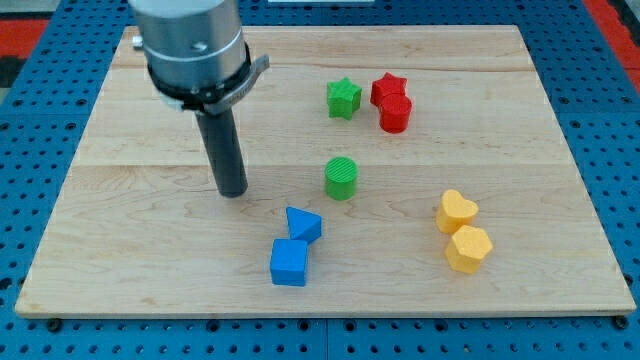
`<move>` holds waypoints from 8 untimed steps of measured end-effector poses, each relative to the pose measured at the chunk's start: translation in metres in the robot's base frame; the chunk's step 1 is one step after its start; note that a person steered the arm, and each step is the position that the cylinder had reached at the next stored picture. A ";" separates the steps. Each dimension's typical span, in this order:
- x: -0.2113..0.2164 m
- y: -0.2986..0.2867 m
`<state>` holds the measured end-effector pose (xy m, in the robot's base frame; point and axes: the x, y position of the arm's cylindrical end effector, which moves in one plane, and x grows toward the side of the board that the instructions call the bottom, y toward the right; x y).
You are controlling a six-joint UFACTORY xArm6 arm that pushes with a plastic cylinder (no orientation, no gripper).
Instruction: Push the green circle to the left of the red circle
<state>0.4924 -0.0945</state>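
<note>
The green circle (pixel 341 178) stands near the middle of the wooden board (pixel 130 250). The red circle (pixel 396 113) sits up and to the right of it, touching a red star (pixel 387 89) just above. My tip (pixel 233 191) rests on the board to the left of the green circle, about a hundred pixels away, at nearly the same height in the view. The rod rises from the tip to the grey arm body at the view's top left.
A green star (pixel 344 97) lies left of the red star. A blue triangle (pixel 303 224) and a blue cube (pixel 290 262) sit below the green circle. A yellow heart (pixel 456 211) and a yellow hexagon (pixel 468 249) lie at the right.
</note>
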 end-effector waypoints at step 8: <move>-0.045 0.168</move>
<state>0.4470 0.0737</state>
